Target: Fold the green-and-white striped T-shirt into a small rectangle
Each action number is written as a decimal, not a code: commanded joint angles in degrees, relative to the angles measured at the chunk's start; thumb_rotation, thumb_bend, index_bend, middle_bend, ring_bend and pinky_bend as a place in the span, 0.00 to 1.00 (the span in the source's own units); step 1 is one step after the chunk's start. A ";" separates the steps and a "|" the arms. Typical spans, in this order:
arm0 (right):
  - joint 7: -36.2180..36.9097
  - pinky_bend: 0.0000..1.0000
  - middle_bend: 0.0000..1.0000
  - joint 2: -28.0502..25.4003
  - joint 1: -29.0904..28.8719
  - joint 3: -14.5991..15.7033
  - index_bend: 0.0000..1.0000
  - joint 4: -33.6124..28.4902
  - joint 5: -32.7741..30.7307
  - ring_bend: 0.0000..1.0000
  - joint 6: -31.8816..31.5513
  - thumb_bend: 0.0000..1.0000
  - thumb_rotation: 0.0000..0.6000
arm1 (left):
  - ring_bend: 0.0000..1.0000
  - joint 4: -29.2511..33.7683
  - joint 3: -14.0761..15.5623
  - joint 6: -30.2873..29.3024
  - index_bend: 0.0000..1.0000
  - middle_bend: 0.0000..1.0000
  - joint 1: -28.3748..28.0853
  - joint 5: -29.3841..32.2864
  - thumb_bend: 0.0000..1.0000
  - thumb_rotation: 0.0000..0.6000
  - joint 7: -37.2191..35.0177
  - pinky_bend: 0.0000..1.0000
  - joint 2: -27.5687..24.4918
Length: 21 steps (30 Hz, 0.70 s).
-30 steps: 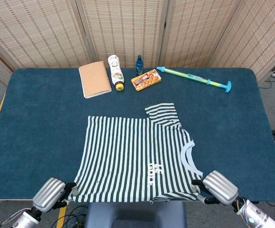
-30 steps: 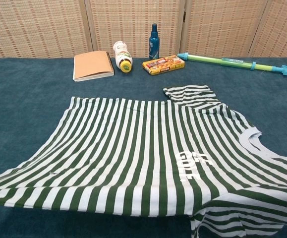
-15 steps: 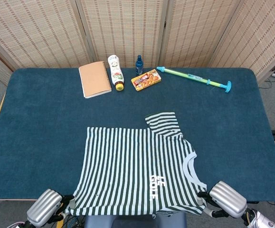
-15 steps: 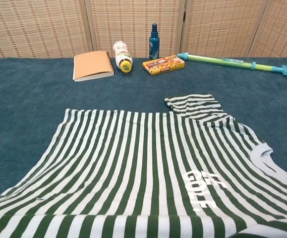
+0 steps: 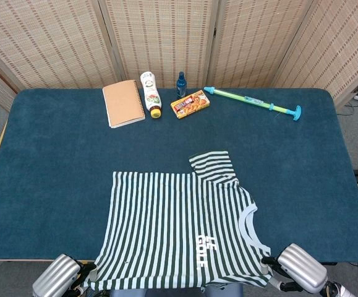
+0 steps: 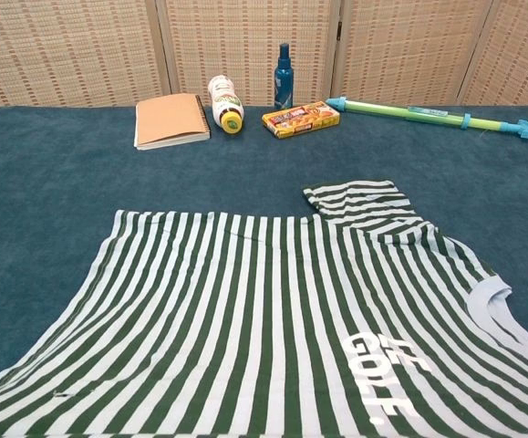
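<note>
The green-and-white striped T-shirt (image 5: 179, 229) lies with its far part on the blue table, its near edge held up in the air past the front. One sleeve (image 5: 213, 164) points toward the back, and the collar sits at the right. My left hand (image 5: 58, 284) grips the shirt's near left corner just past the table edge, above the height of the top. My right hand (image 5: 301, 275) grips the near right corner by the collar side. In the chest view the T-shirt (image 6: 245, 319) fills the lower frame with its white lettering (image 6: 387, 370) showing; neither hand appears there.
Along the back of the table lie a tan notebook (image 5: 123, 103), a white bottle on its side (image 5: 150, 94), a small blue spray bottle (image 5: 181, 84), an orange box (image 5: 190, 103) and a green water squirter (image 5: 253, 102). Woven screens stand behind.
Both hands have drawn back toward me, dragging the shirt nearer the front edge. The sleeve slid closer and the cloth lies flatter.
</note>
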<state>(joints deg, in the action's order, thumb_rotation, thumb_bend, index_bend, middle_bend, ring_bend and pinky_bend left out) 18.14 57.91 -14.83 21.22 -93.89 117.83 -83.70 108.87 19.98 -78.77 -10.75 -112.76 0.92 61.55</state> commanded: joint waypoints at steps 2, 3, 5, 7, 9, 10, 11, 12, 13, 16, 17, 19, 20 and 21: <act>-0.48 1.00 1.00 0.44 0.47 -0.84 0.75 0.08 -0.59 1.00 -0.53 0.50 1.00 | 0.89 0.01 -1.26 1.20 0.63 0.92 -0.42 1.47 0.50 1.00 0.37 1.00 0.28; -0.77 1.00 1.00 0.81 0.60 -1.28 0.75 -0.02 -0.98 1.00 -0.51 0.50 1.00 | 0.89 0.08 -1.93 1.95 0.63 0.92 -0.81 2.37 0.50 1.00 0.35 1.00 0.49; -1.82 1.00 1.00 1.59 0.62 -2.30 0.75 -0.34 -1.93 1.00 0.10 0.50 1.00 | 0.89 0.16 -3.43 3.57 0.62 0.92 -1.83 4.19 0.50 1.00 0.26 1.00 0.91; -3.66 1.00 1.00 2.37 0.58 -3.38 0.75 -0.48 -2.88 1.00 0.98 0.52 1.00 | 0.89 0.10 -5.09 5.25 0.62 0.92 -2.89 6.38 0.50 1.00 0.36 1.00 1.39; -5.82 1.00 1.00 3.48 0.43 -4.72 0.75 -0.58 -4.12 1.00 2.18 0.52 1.00 | 0.89 -0.19 -7.30 7.15 0.62 0.92 -4.19 9.12 0.50 1.00 0.77 1.00 2.15; -6.28 1.00 1.00 3.95 0.33 -5.22 0.75 -0.77 -4.71 1.00 2.69 0.52 1.00 | 0.89 -0.32 -8.26 7.93 0.62 0.92 -4.73 10.33 0.50 1.00 1.08 1.00 2.50; -6.71 1.00 1.00 4.54 0.09 -5.85 0.75 -0.99 -5.32 1.00 3.35 0.53 1.00 | 0.89 -0.56 -9.51 9.02 0.62 0.92 -5.50 11.83 0.50 1.00 1.65 1.00 2.93; -7.05 1.00 1.00 4.92 -0.12 -6.33 0.75 -1.12 -5.84 1.00 3.89 0.53 1.00 | 0.89 -0.80 -10.48 9.82 0.62 0.92 -6.09 12.98 0.50 1.00 2.08 1.00 3.31; -7.58 1.00 1.00 5.32 -0.28 -6.87 0.75 -1.24 -6.46 1.00 4.40 0.53 1.00 | 0.89 -1.06 -11.44 10.62 0.62 0.92 -6.68 14.18 0.50 1.00 2.61 1.00 3.71; -10.67 1.00 1.00 7.56 -0.26 -9.35 0.75 -0.88 -8.90 1.00 5.20 0.54 1.00 | 0.89 -2.37 -14.35 13.36 0.62 0.92 -8.82 17.56 0.50 1.00 3.92 1.00 5.22; -11.75 1.00 1.00 8.42 -0.19 -10.12 0.75 -0.62 -9.68 1.00 5.38 0.55 1.00 | 0.89 -2.83 -15.11 14.27 0.62 0.92 -9.48 18.58 0.50 1.00 4.26 1.00 5.73; -13.81 1.00 1.00 10.41 -0.11 -11.70 0.75 0.02 -11.54 1.00 6.02 0.56 1.00 | 0.89 -4.05 -16.82 16.31 0.62 0.92 -11.01 20.92 0.50 1.00 4.90 1.00 7.01; -14.53 1.00 1.00 11.10 -0.17 -12.30 0.75 0.22 -12.40 1.00 6.48 0.56 1.00 | 0.89 -4.61 -17.51 17.26 0.62 0.92 -11.63 22.12 0.50 1.00 5.23 1.00 7.58; -15.38 1.00 1.00 11.98 -0.31 -13.16 0.75 0.51 -13.46 1.00 6.97 0.56 1.00 | 0.89 -5.29 -18.30 18.73 0.62 0.92 -12.53 23.77 0.50 1.00 5.90 1.00 8.21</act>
<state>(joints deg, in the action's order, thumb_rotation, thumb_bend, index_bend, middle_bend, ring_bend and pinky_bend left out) 4.34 68.31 -15.03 9.56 -94.02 106.04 -77.70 104.96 3.33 -62.13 -21.64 -91.22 5.68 68.36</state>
